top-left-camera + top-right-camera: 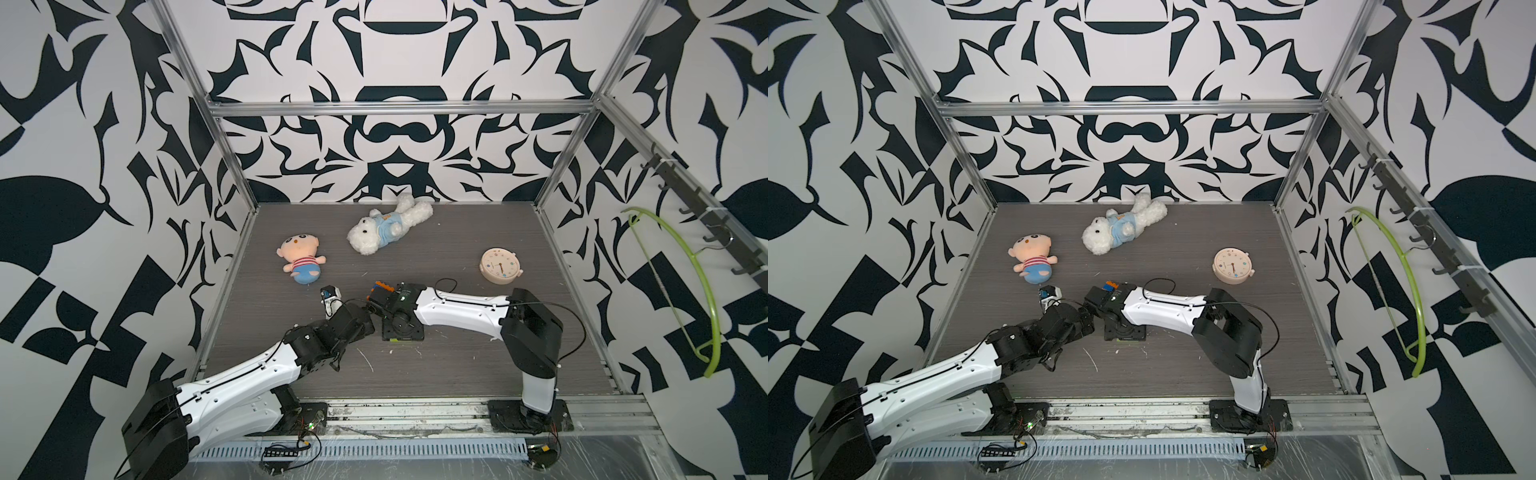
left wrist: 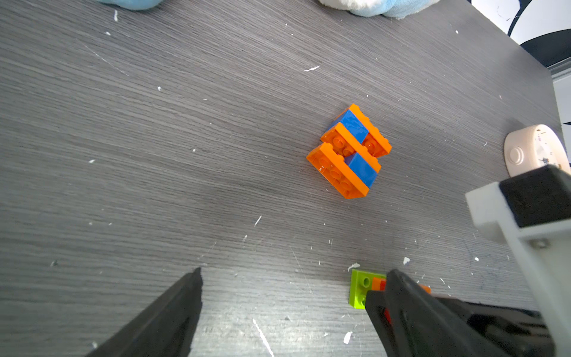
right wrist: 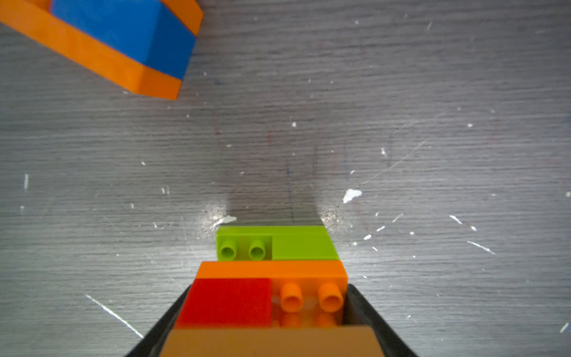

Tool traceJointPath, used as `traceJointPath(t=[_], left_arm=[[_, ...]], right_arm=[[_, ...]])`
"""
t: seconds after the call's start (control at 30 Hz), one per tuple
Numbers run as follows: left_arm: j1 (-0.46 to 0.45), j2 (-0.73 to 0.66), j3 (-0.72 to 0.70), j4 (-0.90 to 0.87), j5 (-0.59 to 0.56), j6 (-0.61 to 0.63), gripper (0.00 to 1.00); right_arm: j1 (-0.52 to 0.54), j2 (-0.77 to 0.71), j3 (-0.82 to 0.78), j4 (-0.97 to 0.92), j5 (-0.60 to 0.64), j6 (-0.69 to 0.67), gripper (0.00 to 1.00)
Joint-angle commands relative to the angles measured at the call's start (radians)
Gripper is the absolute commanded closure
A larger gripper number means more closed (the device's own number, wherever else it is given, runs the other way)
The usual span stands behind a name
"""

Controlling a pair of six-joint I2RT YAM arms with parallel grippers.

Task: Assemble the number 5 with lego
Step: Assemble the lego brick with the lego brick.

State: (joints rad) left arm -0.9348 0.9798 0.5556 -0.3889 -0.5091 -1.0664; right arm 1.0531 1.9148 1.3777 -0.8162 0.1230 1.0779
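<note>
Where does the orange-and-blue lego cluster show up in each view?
Both top views: orange-and-blue cluster, just beyond the right arm's wrist.
Left wrist view: mid-frame, lying alone.
Right wrist view: cropped at a corner, beyond the green-tipped stack in the right gripper.
Shared landmark: beige clock; absent from the right wrist view.
</note>
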Motion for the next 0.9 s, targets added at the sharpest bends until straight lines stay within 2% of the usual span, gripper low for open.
traceJointPath(t=[0.0, 0.13, 0.43, 0.7, 0.77, 0.87], left_arm=[[0.005, -0.014, 0.031, -0.022, -0.01, 0.006, 0.01], [0.005, -0.016, 0.032, -0.027, -0.011, 0.006, 0.01], [0.005, -0.024, 0.03, -0.03, -0.015, 0.006, 0.01], [0.005, -0.014, 0.038, -0.025, -0.009, 0.011, 0.01], [0.005, -0.007, 0.043, -0.022, -0.005, 0.014, 0.01], [0.005, 0.005, 0.052, -0.011, 0.007, 0.027, 0.01]], right_arm=[[-0.006, 0.011, 0.001, 0.004, -0.004, -0.018, 0.3], [-0.01, -0.003, 0.008, -0.002, 0.004, -0.02, 0.22], [-0.013, -0.077, -0.008, 0.0, 0.029, -0.046, 0.13], [-0.016, -0.186, -0.051, 0.033, 0.033, -0.109, 0.1], [-0.016, -0.232, -0.062, 0.045, 0.052, -0.143, 0.09], [-0.018, -0.309, -0.091, 0.072, 0.15, -0.228, 0.09]])
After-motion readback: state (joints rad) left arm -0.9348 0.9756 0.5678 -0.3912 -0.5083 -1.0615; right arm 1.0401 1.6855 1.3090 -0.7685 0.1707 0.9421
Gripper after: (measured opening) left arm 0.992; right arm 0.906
